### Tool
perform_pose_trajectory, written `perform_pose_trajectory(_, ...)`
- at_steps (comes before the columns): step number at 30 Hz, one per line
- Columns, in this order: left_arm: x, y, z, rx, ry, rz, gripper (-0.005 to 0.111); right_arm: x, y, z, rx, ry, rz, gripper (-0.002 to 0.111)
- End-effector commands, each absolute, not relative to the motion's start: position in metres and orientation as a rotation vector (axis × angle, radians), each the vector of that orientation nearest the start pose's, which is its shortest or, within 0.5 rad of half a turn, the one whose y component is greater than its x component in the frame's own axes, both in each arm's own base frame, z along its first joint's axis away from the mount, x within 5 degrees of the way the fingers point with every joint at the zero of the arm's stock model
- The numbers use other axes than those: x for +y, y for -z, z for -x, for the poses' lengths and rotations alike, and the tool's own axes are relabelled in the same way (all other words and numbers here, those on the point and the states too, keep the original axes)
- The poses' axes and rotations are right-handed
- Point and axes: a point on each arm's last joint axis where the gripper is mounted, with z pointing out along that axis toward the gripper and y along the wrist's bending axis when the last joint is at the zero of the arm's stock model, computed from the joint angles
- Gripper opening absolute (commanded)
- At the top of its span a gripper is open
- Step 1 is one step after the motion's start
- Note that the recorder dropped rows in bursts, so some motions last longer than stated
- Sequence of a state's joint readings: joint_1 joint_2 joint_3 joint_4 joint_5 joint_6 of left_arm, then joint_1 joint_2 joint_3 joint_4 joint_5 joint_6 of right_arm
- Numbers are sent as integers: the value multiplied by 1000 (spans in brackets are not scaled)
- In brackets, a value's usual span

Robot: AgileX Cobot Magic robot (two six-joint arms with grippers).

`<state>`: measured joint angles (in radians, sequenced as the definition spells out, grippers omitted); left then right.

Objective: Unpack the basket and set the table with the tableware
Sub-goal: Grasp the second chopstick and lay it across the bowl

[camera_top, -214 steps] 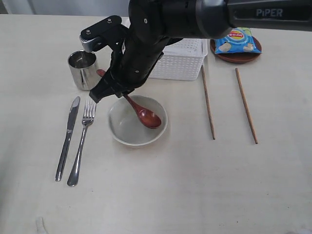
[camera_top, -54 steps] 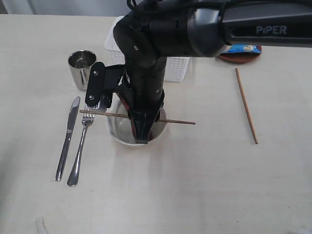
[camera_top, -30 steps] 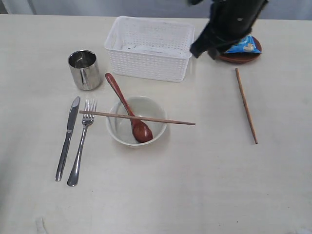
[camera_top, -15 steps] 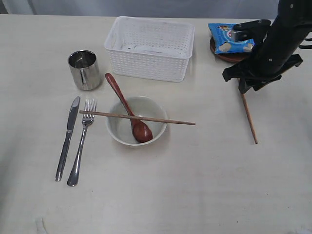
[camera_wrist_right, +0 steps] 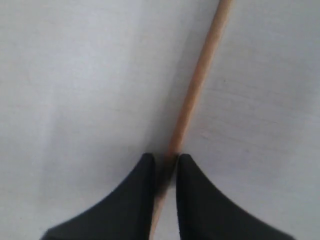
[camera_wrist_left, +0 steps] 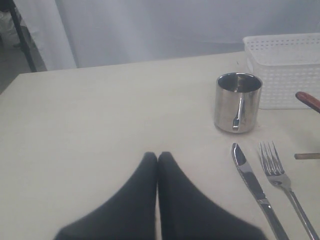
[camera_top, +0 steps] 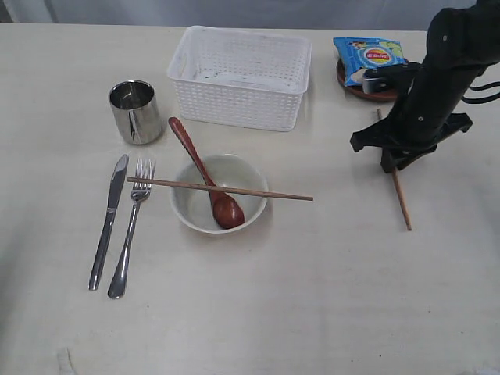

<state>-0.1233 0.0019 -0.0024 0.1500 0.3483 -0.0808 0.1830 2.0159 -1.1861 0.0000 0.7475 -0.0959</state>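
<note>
While the right claw is set down on the surface, the loose chopstick is seen running straight between its two fingers. The claw is judged to be still closing on the stick: both black tips are beside the wood, and a gap is shown in the wrist view. The stick is lying flat, with one stretch reaching out ahead of the claw and the rest passing back beneath it.

A light, stiff, slim piece of wood is being dealt with here. Little squeeze is called for, but the smooth round shaft can be expected to roll or swivel if it is pinched loosely. Hold is being taken near mid-length, as shown by the exterior view, and that is judged the steadiest spot, since neither end should tip down when the stick is lifted.

The other chopstick is laid across the white bowl, well apart from this claw, with the wooden spoon resting in the bowl beneath it. The basket is also seen well apart from it.

The left claw is closed on nothing, fingers pressed together above the surface, with the steel cup, knife and fork out ahead of it.
</note>
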Motion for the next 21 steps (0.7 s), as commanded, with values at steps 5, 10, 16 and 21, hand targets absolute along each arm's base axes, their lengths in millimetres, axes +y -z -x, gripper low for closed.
perform_pose_trajectory(5, -2, -182, -54, 1822, 1, -136, 0, 64, -120, -357, 3032, -5, 410, 0)
perform_pose_trajectory(10, -2, -182, -54, 1822, 1, -136, 0, 63, -170, -353, 2906, -14, 385, 0)
perform_pose_trajectory(16, -2, -182, -54, 1822, 1, -136, 0, 135, -277, -313, 2527, -204, 862, 0)
perform_pose_trajectory(21, -2, -182, -54, 1822, 1, -136, 0, 230, -286, -285, 2395, -97, 1490, 0)
